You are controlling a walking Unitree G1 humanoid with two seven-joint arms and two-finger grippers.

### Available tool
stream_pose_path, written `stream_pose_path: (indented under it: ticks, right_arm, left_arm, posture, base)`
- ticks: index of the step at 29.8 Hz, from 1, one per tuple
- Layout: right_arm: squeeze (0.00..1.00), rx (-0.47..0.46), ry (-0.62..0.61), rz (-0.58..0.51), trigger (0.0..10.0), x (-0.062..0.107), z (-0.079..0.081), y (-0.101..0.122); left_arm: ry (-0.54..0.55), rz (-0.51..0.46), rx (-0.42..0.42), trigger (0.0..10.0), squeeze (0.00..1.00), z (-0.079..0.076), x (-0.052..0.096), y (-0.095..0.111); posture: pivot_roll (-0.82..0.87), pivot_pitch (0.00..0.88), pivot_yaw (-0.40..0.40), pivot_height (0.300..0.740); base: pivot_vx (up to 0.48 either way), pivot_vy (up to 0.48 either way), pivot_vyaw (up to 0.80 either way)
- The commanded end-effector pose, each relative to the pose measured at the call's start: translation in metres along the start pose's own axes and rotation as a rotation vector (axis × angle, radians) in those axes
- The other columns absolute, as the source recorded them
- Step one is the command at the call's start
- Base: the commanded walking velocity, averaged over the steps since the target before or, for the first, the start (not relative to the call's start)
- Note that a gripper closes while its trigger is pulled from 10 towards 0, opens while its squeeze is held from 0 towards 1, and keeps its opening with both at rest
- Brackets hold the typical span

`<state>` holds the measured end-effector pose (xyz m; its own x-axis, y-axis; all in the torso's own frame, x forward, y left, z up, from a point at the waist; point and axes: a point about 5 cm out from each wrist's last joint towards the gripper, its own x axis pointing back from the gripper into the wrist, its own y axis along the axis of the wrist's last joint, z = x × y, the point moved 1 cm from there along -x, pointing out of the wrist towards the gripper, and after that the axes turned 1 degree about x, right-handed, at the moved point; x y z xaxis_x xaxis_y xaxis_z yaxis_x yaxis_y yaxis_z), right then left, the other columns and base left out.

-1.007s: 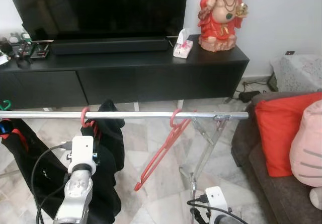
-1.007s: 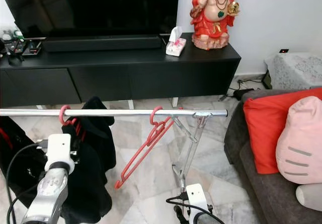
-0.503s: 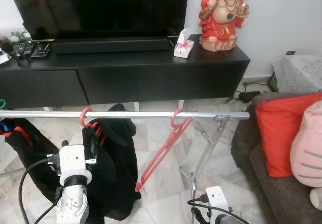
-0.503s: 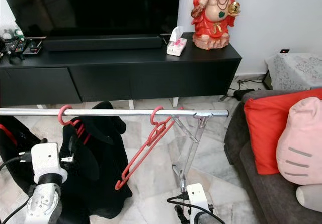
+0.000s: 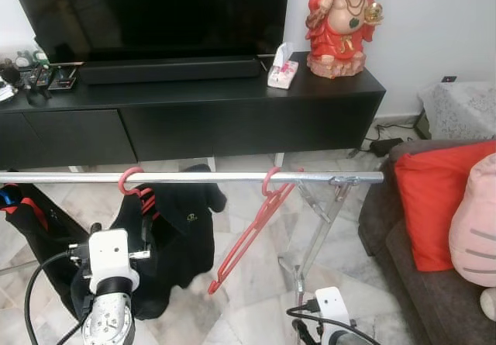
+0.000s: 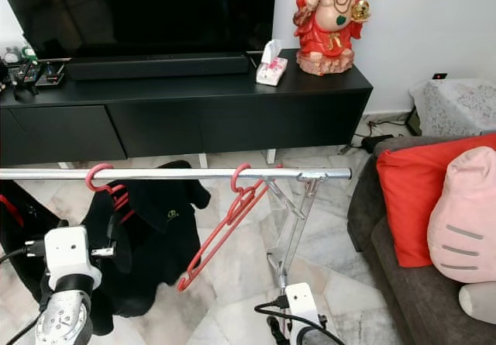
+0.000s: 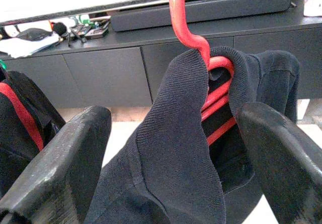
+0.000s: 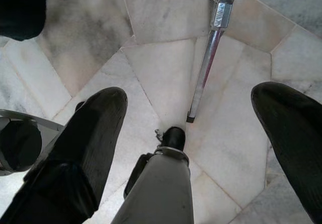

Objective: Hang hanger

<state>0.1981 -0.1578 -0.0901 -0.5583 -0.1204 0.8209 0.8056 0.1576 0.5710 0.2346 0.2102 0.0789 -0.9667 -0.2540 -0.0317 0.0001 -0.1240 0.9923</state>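
A silver clothes rail (image 5: pixel 201 177) runs across in front of me. On its left part hangs a red hanger (image 5: pixel 129 179) carrying a black garment (image 5: pixel 182 229). My left gripper (image 7: pixel 173 117) is open just before it, one finger on each side of the garment's collar (image 7: pixel 181 133) without clamping it. The red hook (image 7: pixel 185 22) rises above the collar. An empty red hanger (image 5: pixel 252 232) hangs tilted from the rail further right. My right gripper (image 8: pixel 193 95) hangs low and open, pointing at the floor.
The rack's folding legs (image 5: pixel 314 236) stand at the right end, with one leg tube (image 8: pixel 207 68) just in front of my right gripper. A black TV cabinet (image 5: pixel 194 112) lies beyond the rail. A sofa with a red cushion (image 5: pixel 438 205) is at the right. More dark clothes (image 5: pixel 31 213) hang far left.
My left arm has risen and drawn back from the rail. The black garment has swung out to the right, and its hook sits slightly further left. The empty hanger and right arm are unchanged.
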Motion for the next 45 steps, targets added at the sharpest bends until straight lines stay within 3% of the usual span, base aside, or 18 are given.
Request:
stream_pose_path:
  ticks: [1, 10, 22, 27, 30, 33, 37, 40, 42, 45]
  right_arm:
    - [0.0, -0.013, -0.006, 0.004, 10.0, 0.0, -0.001, -0.002]
    - [0.0, -0.015, -0.011, 0.007, 10.0, 0.001, -0.001, -0.003]
    - [0.0, -0.01, -0.01, 0.011, 10.0, 0.001, -0.001, -0.005]
    - [0.0, -0.01, -0.011, 0.012, 10.0, 0.001, -0.001, -0.006]
    - [0.0, -0.011, -0.013, 0.013, 10.0, 0.001, -0.001, -0.006]
    - [0.0, -0.011, -0.014, 0.013, 10.0, 0.001, -0.002, -0.006]
    - [0.0, -0.011, -0.015, 0.013, 10.0, 0.001, -0.002, -0.006]
    - [0.0, -0.011, -0.015, 0.013, 10.0, 0.001, -0.002, -0.006]
    - [0.0, -0.01, -0.015, 0.012, 10.0, 0.001, -0.002, -0.005]
    - [0.0, -0.01, -0.015, 0.012, 10.0, 0.001, -0.002, -0.005]
  left_arm:
    - [-0.01, 0.014, 0.005, 10.0, 0.0, -0.002, 0.002, -0.001]
    - [-0.015, 0.062, -0.02, 10.0, 0.0, 0.003, 0.018, -0.016]
    - [-0.02, 0.057, -0.032, 10.0, 0.0, 0.001, 0.023, -0.015]
    - [-0.046, 0.084, -0.108, 10.0, 0.0, 0.004, 0.041, -0.024]
    - [-0.031, 0.135, -0.172, 10.0, 0.0, 0.013, 0.063, -0.037]
    - [-0.04, 0.151, -0.214, 10.0, 0.0, 0.015, 0.075, -0.041]
    - [-0.157, 0.195, -0.327, 10.0, 0.0, 0.014, 0.099, -0.052]
    - [-0.182, 0.206, -0.35, 10.0, 0.0, 0.014, 0.104, -0.056]
    - [-0.242, 0.272, -0.416, 10.0, 0.0, 0.018, 0.111, -0.07]
    - [-0.249, 0.276, -0.429, 10.0, 0.0, 0.019, 0.112, -0.071]
  posture:
    - [-0.08, 0.0, 0.016, 0.74]
    - [-0.07, 0.0, 0.015, 0.74]
    - [-0.08, 0.0, 0.017, 0.74]
    - [-0.07, 0.0, 0.021, 0.74]
    - [-0.07, 0.0, 0.023, 0.74]
    - [-0.07, 0.0, 0.023, 0.74]
    - [-0.07, 0.0, 0.023, 0.74]
    - [-0.07, 0.0, 0.023, 0.74]
    - [-0.06, 0.0, 0.02, 0.74]
    - [-0.06, 0.0, 0.02, 0.74]
  base:
    - [0.0, 0.0, 0.0]
    - [0.0, 0.0, 0.0]
    - [0.0, 0.0, 0.0]
    - [0.0, 0.0, 0.0]
    - [0.0, 0.0, 0.0]
    - [0.0, 0.0, 0.0]
    - [0.0, 0.0, 0.0]
    - [0.0, 0.0, 0.0]
    - [0.0, 0.0, 0.0]
    - [0.0, 0.0, 0.0]
